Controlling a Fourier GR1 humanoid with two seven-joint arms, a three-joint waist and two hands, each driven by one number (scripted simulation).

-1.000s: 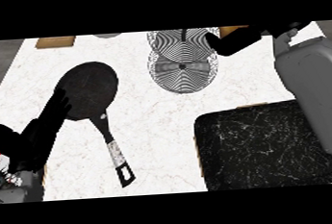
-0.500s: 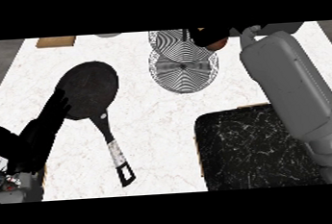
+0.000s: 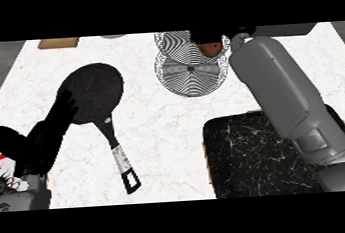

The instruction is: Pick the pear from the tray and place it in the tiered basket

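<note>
Right hand (image 3: 209, 35) curled round pear (image 3: 213, 49), over the basket's (image 3: 190, 73) right rim. Left hand (image 3: 42, 139) open, fingers up, beside pan (image 3: 92, 89).

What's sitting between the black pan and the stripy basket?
Nothing. In the head view, only bare white counter lies between the pan and the basket.

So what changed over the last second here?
The right hand, curled round the pear, swung left with its forearm and is now above the tiered basket; the pear is not let go yet. The left hand, frying pan and tray stayed put.
</note>
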